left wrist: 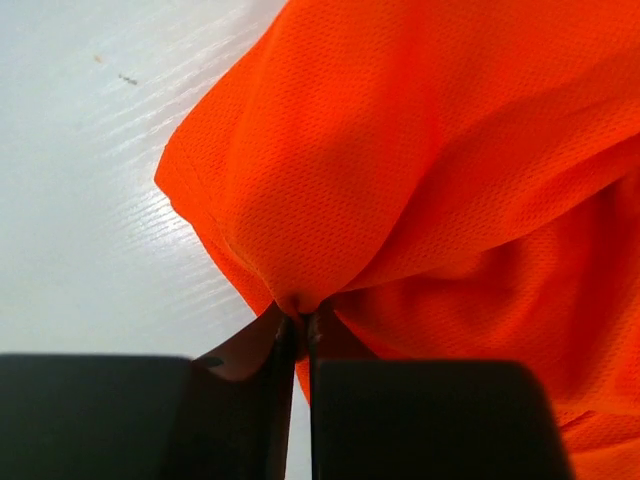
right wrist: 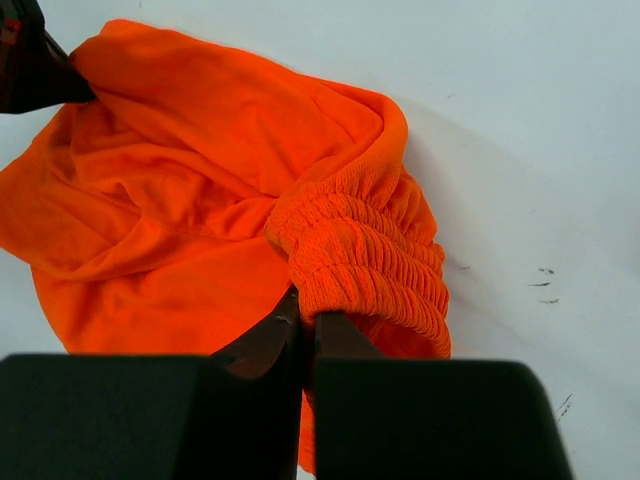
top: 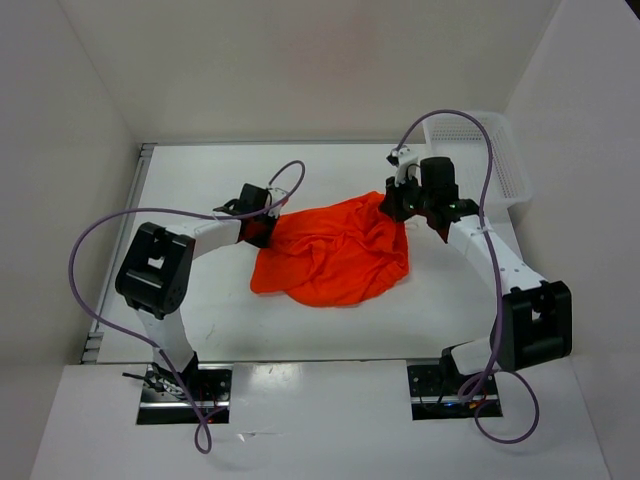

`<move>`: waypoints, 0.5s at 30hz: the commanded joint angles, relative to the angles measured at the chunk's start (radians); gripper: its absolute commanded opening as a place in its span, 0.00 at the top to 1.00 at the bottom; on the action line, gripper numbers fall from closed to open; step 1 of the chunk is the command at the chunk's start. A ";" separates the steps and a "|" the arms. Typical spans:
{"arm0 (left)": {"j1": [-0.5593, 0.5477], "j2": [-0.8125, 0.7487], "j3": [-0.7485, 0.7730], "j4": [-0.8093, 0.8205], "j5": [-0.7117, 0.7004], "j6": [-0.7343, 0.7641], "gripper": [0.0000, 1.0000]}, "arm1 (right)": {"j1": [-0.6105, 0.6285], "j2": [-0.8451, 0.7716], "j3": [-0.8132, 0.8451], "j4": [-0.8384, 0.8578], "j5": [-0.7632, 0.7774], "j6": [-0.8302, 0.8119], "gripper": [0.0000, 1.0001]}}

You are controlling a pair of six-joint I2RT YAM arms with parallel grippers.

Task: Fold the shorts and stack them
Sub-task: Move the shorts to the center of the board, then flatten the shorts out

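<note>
the shorts [top: 335, 255] lie crumpled mid-frame on the table [top: 200, 180]. the left gripper [left wrist: 300, 325] pinches their upper-left edge, and the right gripper [right wrist: 306, 320] pinches the ruffled waistband at their upper right.

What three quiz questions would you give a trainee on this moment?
1. True or false: the left gripper and the right gripper are both shut on the orange shorts.
2. Which part does the right gripper pinch? A) the gathered elastic waistband B) a flat leg hem C) nothing
3. Fill in: the white basket stands at the far ___ corner of the table, apart from the shorts.
Key: 1 true; 2 A; 3 right.
</note>
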 commanded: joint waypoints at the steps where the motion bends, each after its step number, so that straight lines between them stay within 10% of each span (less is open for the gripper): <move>1: 0.006 0.023 0.001 -0.020 -0.020 0.006 0.92 | -0.003 0.002 0.029 0.055 -0.030 0.009 1.00; 15: 0.043 -0.153 0.152 0.004 -0.236 0.006 1.00 | -0.003 0.191 0.336 0.121 0.013 0.063 1.00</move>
